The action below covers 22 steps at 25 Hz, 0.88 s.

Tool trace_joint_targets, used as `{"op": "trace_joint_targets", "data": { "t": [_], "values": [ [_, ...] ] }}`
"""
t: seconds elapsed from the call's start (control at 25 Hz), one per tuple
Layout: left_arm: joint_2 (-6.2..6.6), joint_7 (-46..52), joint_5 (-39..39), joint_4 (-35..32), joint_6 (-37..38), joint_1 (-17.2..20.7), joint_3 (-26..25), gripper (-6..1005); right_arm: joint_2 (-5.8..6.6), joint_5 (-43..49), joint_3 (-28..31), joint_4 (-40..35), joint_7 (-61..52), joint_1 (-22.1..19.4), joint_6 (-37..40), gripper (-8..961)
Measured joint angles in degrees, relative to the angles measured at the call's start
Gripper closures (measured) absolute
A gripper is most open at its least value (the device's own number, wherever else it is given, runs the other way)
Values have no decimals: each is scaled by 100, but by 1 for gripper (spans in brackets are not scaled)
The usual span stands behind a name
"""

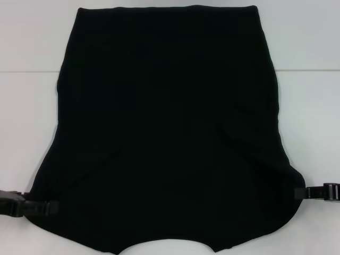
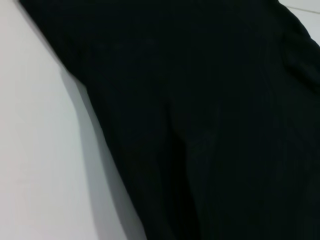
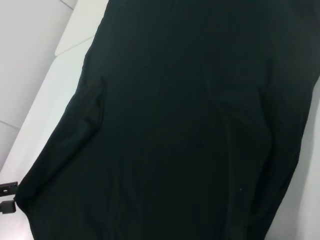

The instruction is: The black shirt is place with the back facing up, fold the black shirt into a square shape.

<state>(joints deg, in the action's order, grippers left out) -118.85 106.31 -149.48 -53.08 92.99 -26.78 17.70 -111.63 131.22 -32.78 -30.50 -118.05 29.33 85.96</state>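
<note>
Black shirt (image 1: 164,127) lies spread on the white surface (image 1: 32,48). Left pincer (image 1: 50,207) is open at one near corner and right pincer (image 1: 298,194) clamps the other

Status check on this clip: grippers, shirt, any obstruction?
Left gripper and right gripper at the near side edges of the black shirt. Shirt spread flat on the white table, plain side up, unfolded. Nothing in the way.

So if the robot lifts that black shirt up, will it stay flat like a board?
Probably not. The black shirt shows soft wrinkles and wavy edges, so it likely sags between the left gripper and right gripper. It lies thin on the table, so it is probably light.
</note>
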Motion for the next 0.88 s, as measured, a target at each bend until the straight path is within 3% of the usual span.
{"op": "trace_joint_targets", "data": {
  "t": [0.56,0.88],
  "values": [
    [40,35,-93,40,-79,-75,36,124,-7,0,17,-34,2,14,0,922],
    [50,169,-203,51,-200,-109,37,480,-7,0,18,-48,8,27,-5,922]
  ]
}}
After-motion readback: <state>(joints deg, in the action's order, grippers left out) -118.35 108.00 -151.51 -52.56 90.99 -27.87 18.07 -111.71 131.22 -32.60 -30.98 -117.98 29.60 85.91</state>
